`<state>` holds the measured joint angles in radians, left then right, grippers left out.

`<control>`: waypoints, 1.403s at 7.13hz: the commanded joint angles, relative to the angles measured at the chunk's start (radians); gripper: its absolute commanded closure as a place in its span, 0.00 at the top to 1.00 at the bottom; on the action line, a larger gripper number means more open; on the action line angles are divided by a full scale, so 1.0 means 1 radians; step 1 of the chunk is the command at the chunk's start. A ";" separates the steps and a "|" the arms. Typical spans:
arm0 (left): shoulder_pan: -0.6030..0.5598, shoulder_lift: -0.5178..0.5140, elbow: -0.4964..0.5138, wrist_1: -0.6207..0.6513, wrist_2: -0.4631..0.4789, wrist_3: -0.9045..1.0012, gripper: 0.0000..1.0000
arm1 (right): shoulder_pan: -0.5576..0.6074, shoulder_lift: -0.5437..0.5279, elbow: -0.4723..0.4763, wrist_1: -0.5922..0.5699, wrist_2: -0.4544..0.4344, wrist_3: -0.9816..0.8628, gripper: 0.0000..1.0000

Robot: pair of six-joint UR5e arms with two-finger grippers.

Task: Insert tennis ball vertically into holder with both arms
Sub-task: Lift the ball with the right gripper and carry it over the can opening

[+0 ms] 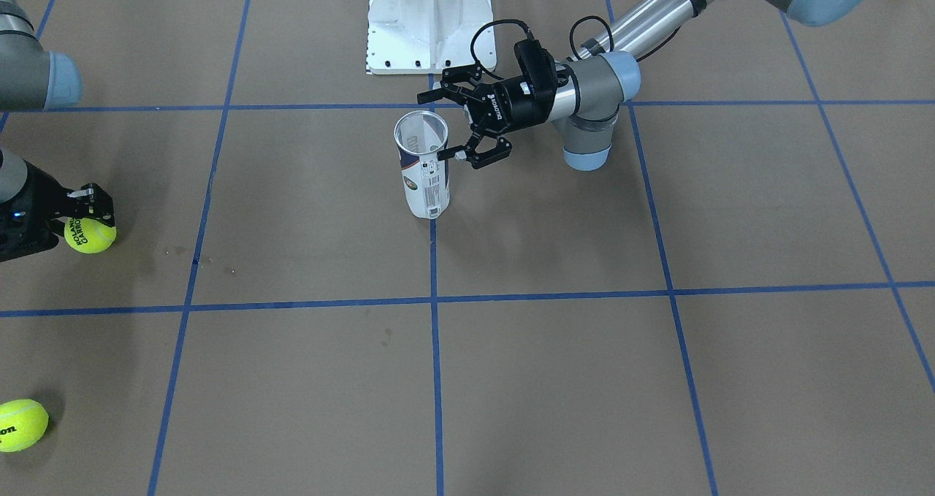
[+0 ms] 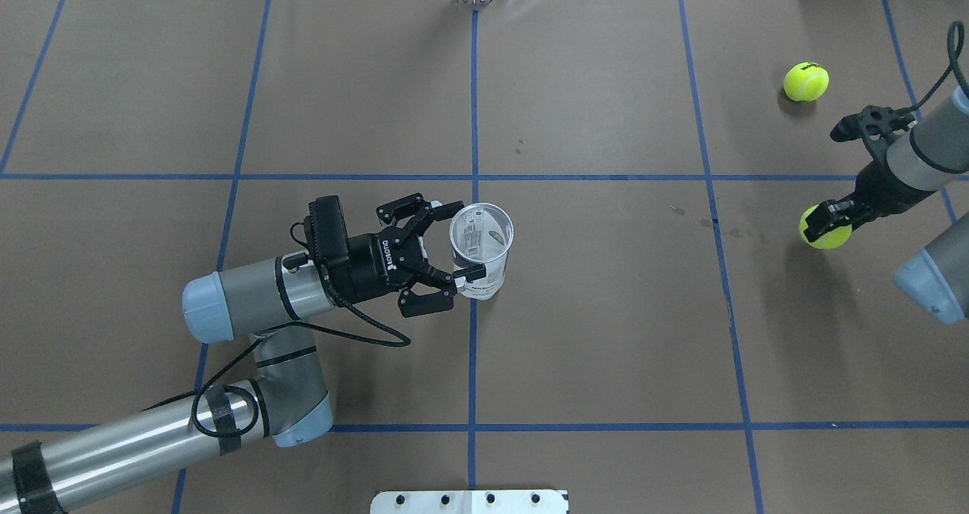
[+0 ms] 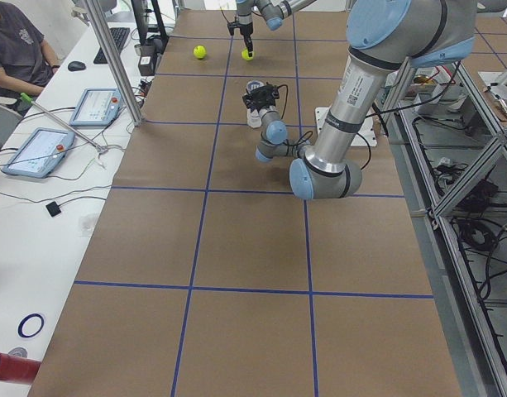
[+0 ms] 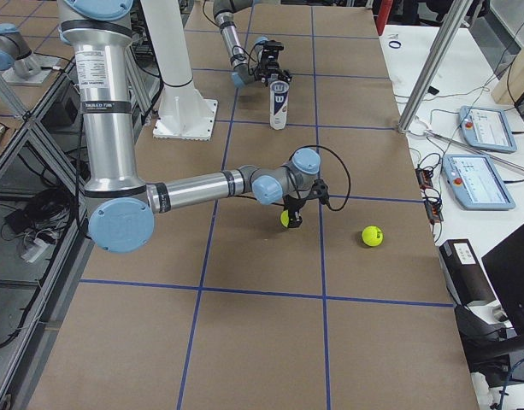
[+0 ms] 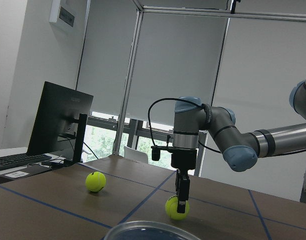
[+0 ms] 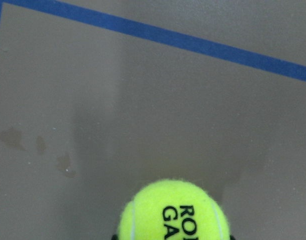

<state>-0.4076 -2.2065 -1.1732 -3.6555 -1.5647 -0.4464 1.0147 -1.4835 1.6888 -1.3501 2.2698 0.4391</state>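
Note:
The holder (image 1: pixel 424 182), a clear can with a white and navy label, stands upright near the table's middle, open mouth up; it also shows in the overhead view (image 2: pixel 484 272). My left gripper (image 1: pixel 436 127) (image 2: pixel 468 240) is open, level with the can's upper part, one finger on each side of it. My right gripper (image 1: pixel 89 222) (image 2: pixel 825 222) points down and is shut on a yellow tennis ball (image 1: pixel 91 239) (image 2: pixel 829 235) at or just above the table; the left wrist view shows this ball too (image 5: pixel 176 209).
A second tennis ball (image 1: pixel 20 424) (image 2: pixel 805 81) lies loose on the table beyond the right gripper. The white bolted pedestal (image 1: pixel 429 21) stands at the robot's side of the table, just behind the holder.

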 commanded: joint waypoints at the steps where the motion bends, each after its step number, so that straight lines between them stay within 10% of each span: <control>1: 0.001 0.001 0.003 0.000 0.000 0.000 1.00 | 0.018 0.140 0.159 -0.293 0.010 0.024 0.00; 3: 0.001 -0.001 0.004 0.002 0.000 0.000 1.00 | 0.010 0.308 0.241 -0.473 0.013 0.190 0.00; 10: 0.001 -0.004 0.009 0.006 0.000 0.043 1.00 | -0.269 0.627 0.260 -0.472 -0.080 0.737 0.00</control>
<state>-0.4065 -2.2085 -1.1653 -3.6509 -1.5647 -0.4039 0.8022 -0.9200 1.9629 -1.8236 2.2331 1.0994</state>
